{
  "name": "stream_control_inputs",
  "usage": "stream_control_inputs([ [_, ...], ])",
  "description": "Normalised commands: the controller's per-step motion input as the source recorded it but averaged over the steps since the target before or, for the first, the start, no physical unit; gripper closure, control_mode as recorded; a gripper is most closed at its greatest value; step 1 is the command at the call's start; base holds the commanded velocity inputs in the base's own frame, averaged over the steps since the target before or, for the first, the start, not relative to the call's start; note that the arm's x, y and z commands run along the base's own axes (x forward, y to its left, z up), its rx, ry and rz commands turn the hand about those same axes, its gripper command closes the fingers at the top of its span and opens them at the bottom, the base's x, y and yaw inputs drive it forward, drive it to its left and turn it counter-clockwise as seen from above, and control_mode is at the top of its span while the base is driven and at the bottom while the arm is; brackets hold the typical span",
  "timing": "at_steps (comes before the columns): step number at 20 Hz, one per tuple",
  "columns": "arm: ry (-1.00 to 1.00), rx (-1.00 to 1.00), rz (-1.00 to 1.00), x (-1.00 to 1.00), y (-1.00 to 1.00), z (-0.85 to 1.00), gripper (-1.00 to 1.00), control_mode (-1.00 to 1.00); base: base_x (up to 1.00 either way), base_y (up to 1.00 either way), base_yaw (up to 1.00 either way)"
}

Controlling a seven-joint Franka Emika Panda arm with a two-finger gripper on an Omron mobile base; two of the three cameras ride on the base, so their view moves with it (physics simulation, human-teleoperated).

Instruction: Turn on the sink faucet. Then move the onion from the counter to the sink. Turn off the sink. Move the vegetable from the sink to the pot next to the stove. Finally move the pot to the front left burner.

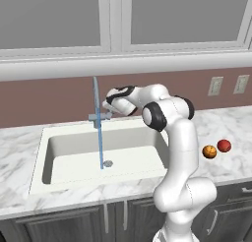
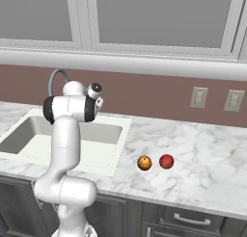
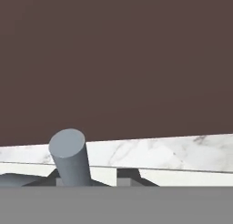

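The sink faucet [image 1: 98, 117] stands behind the sink [image 1: 74, 152], and its arched spout [image 2: 54, 80] shows past my arm. A thin blue stream of water [image 1: 101, 147] falls into the basin near the drain [image 1: 108, 163]. My gripper [image 1: 106, 108] is at the faucet's right side, level with its base. In the hand view the grey lever [image 3: 70, 157] rises just ahead of my gripper [image 3: 91, 180], whose fingertips stand slightly apart and hold nothing. The onion [image 1: 224, 145], also visible as the red ball [image 2: 166, 161], lies on the counter [image 1: 231, 128] right of the sink.
An orange striped ball [image 1: 209, 151] lies just left of the onion. Two wall outlets [image 1: 215, 86] sit on the brown backsplash [image 3: 118, 59], far to the right of the faucet. Dark cabinet fronts [image 2: 193, 221] run below the counter.
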Motion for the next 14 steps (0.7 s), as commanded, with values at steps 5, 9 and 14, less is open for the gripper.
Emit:
stream_control_inputs([
  [5,0.00,0.01,0.00,-0.07,-0.13,-0.12,1.00,-1.00,0.00,0.00,0.00],
  [9,0.01,0.00,0.00,-0.03,0.00,-0.03,1.00,-1.00,0.00,0.00,0.00],
  [14,0.02,0.00,0.00,-0.03,0.00,-0.03,-1.00,-1.00,0.00,0.00,0.00],
])
